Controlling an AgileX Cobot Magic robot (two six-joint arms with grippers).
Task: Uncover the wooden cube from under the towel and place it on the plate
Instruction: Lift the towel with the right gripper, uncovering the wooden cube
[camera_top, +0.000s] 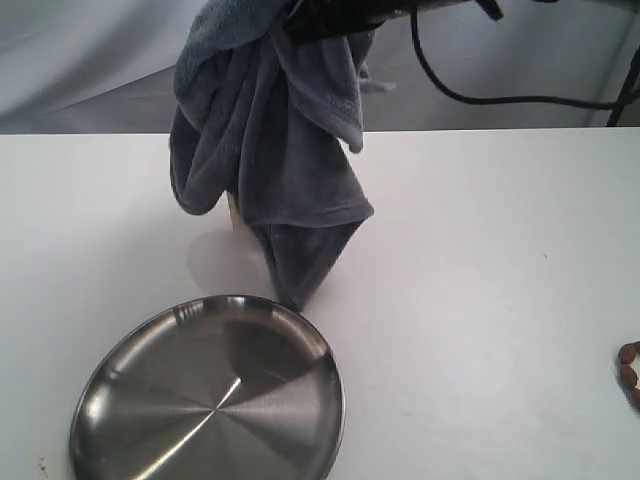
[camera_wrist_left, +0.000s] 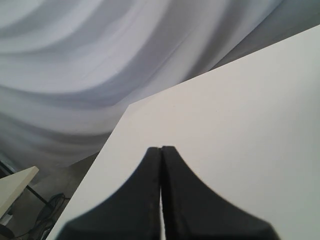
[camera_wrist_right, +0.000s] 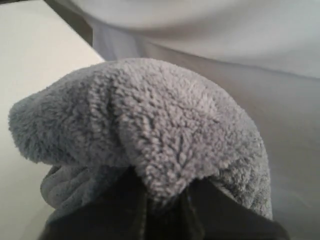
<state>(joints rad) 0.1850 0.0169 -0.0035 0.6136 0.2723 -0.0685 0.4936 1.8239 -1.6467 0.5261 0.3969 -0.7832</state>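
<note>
The grey-blue towel (camera_top: 275, 130) hangs lifted above the table, its lowest corner reaching down to the plate's far rim. My right gripper (camera_wrist_right: 165, 200) is shut on a fold of the towel (camera_wrist_right: 165, 130); in the exterior view its dark body (camera_top: 335, 18) shows at the top. A thin pale sliver of the wooden cube (camera_top: 233, 212) peeks out behind the hanging cloth; the rest is hidden. The shiny steel plate (camera_top: 140, 400) lies at the front left. My left gripper (camera_wrist_left: 161, 150) is shut and empty over bare table, out of the exterior view.
White table (camera_top: 480, 260) with its far edge against a grey draped backdrop. A black cable (camera_top: 470, 98) loops at the back right. A small brown object (camera_top: 630, 368) sits at the right edge. The left wrist view shows the table's corner (camera_wrist_left: 127, 106).
</note>
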